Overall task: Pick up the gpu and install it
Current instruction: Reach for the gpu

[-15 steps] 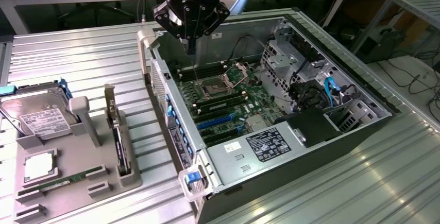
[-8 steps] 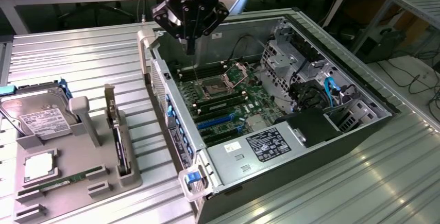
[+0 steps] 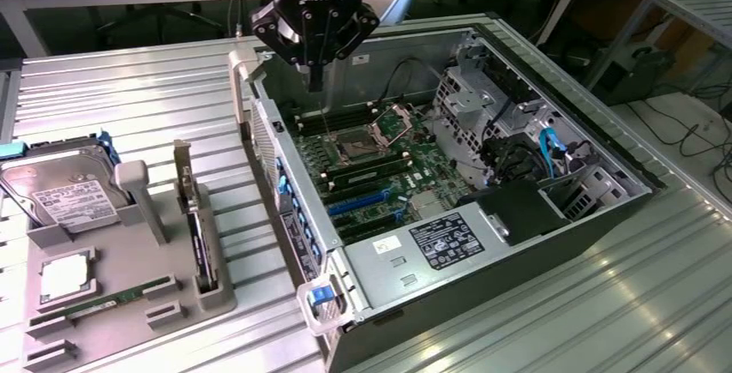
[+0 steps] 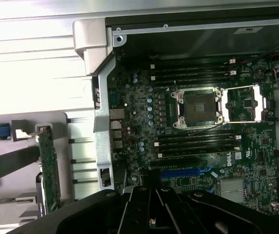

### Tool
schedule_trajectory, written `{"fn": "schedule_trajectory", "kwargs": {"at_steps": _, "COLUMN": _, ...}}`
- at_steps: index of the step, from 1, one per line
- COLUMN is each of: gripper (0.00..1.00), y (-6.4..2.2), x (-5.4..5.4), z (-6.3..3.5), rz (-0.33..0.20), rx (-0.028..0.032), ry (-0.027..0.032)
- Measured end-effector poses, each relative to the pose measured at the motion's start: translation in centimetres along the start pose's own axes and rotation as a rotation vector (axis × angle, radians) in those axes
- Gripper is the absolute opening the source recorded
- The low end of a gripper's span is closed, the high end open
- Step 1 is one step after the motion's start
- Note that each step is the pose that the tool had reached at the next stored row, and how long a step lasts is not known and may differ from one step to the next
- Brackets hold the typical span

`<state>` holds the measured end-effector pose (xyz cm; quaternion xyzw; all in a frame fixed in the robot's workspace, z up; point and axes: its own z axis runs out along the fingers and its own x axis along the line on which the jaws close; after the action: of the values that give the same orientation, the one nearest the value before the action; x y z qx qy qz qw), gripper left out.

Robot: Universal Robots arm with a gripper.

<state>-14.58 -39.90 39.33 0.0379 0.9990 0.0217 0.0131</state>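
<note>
The hand [image 3: 315,77] is held clenched with nothing grasped, above the open computer case [image 3: 458,321]; the gpu [image 3: 197,227] is seated upright in a grey holder [image 3: 171,304] on the surface [image 3: 137,90].

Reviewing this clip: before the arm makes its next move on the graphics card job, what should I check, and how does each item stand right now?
1. Graphics card stands on edge in the gray holder, untouched: ok.
2. Gripper carries nothing: ok.
3. Fingers spread for a grasp: not ok, they are shut.
4. Gripper lined up over the card: not ok, it hangs above the open computer case, apart from the holder.
5. Blue slots on the motherboard free of cards: ok.
6. Slot latch and rear bracket opening ready: cannot tell.
</note>
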Motion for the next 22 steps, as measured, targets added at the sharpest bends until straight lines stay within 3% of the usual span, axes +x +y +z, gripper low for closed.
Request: {"fn": "schedule_trajectory", "kwargs": {"at_steps": 22, "gripper": 0.11, "y": -0.04, "x": 0.5, "z": -0.01, "rz": 0.0, "rx": 0.0, "ry": 0.0}}
